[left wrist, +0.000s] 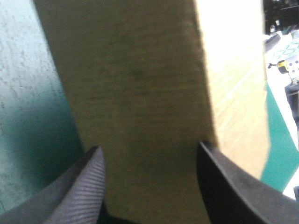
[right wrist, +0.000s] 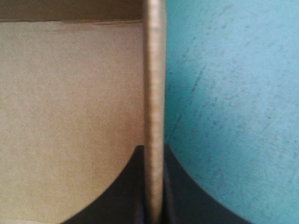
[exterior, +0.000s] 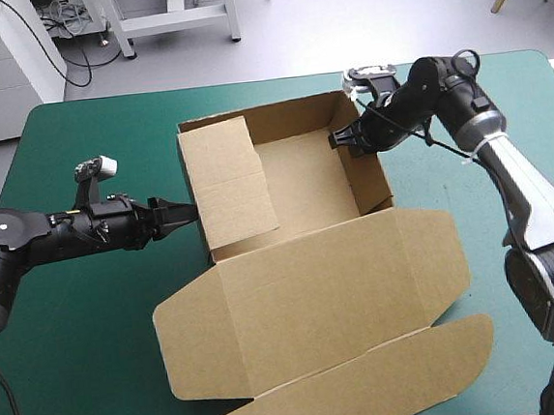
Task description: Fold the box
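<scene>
The table is spread with a teal-green cover (exterior: 92, 311), and its middle is taken up by the brown box (exterior: 304, 181), which is seen as an open tray with its walls raised. The lid (exterior: 334, 300) is laid flat toward the table's near edge, with the tuck flap (exterior: 370, 384) spread out beyond it. An inner flap (exterior: 226, 178) is folded down along the tray's left side. The right wall (exterior: 366, 166) is pinched near its far corner by the right gripper (exterior: 348, 135). In the right wrist view its black fingers (right wrist: 177, 196) are pressed all but together on the board's edge, one inside the tray and one outside. The left gripper (exterior: 182, 214) is held against the left wall (left wrist: 140, 93) from outside. Its fingers are parted and nothing is gripped; the wall is seen ahead, between them.
</scene>
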Available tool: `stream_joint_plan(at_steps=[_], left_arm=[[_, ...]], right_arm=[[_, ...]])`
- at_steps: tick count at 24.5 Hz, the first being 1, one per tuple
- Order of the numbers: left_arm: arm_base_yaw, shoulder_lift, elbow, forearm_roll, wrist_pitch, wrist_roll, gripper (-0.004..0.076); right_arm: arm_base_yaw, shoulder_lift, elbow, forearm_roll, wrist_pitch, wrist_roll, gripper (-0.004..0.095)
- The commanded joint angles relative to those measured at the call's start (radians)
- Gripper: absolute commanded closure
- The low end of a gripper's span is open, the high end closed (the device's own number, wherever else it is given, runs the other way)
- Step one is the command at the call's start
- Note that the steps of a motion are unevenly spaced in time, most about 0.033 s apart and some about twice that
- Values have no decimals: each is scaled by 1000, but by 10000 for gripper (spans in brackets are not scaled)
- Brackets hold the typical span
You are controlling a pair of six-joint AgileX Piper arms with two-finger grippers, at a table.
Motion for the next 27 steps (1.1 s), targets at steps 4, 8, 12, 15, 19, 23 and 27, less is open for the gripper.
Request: stream_joint_plan(at_steps=[4, 8, 12, 15, 19, 23, 27], left_arm=[[0, -29, -30, -121, 32, 26, 309], [0, -29, -30, -106, 37, 26, 315], [0, -29, -30, -20, 32, 21, 315], [0, -29, -30, 98, 14, -71, 315], [0, -29, -30, 301, -46, -277, 315], [-1, -29, -30, 326, -85, -354, 346], [-4, -29, -30, 380, -86, -393, 480]], right_arm=[[81, -10, -28, 61, -94, 20, 927], [102, -5, -28, 71, -129, 30, 927], [115, -5, -28, 87, -139, 30, 927], [136, -5, -28, 80, -141, 32, 927], [174, -5, -28, 78, -169, 43, 927], [192, -5, -28, 69, -171, 56, 927], [193, -5, -28, 71, -171, 63, 926]])
